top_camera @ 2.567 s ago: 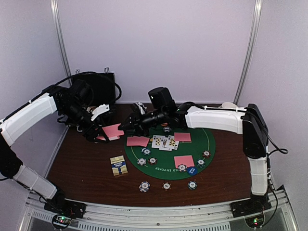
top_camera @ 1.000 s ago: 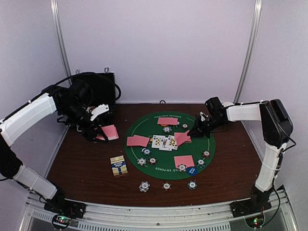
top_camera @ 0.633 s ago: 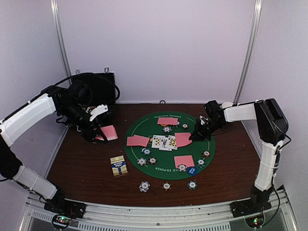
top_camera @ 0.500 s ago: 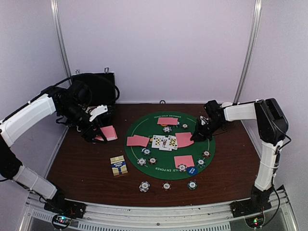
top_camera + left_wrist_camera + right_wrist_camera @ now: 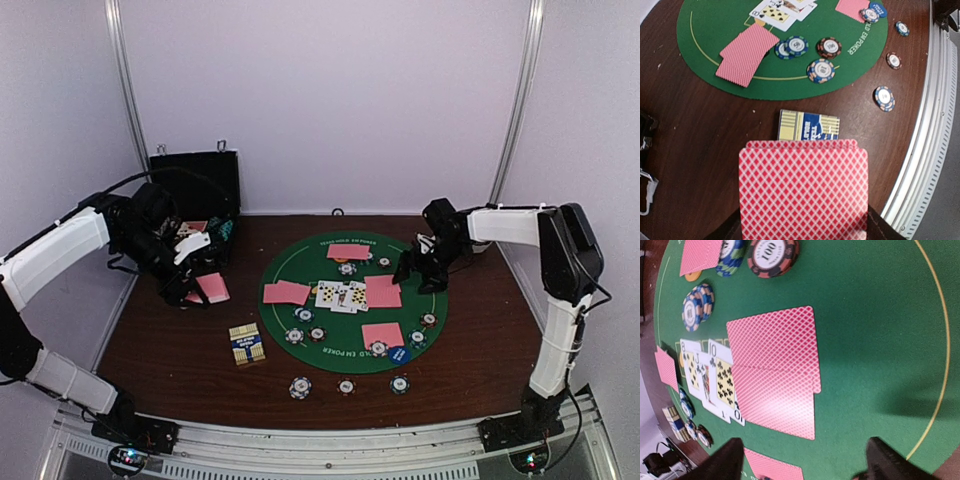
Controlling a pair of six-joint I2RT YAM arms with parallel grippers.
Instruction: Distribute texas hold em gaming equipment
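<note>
My left gripper (image 5: 192, 290) is shut on a deck of pink-backed playing cards (image 5: 804, 192), held above the brown table left of the green poker mat (image 5: 430, 285). My right gripper (image 5: 424, 270) hangs open over the mat's right side, nothing between its fingers (image 5: 732, 457). Just ahead of it lie two overlapping pink-backed cards (image 5: 775, 370), flat on the mat. Face-up cards (image 5: 337, 294) sit at the mat's centre, with other pink-backed pairs at the left (image 5: 286, 292), far (image 5: 348, 252) and near (image 5: 382, 334) sides. Stripe-edged chips (image 5: 346, 385) and a blue disc (image 5: 399, 354) lie around them.
A blue and yellow card box (image 5: 246, 344) lies on the table to the right of the held deck and nearer the front. A black hard case (image 5: 195, 185) stands open at the back left. The metal rail (image 5: 935, 125) marks the near table edge.
My right gripper has moved well right and down, then opened and left a pink-backed card on the mat's right side. My left arm has shifted a little down and left with the deck.
</note>
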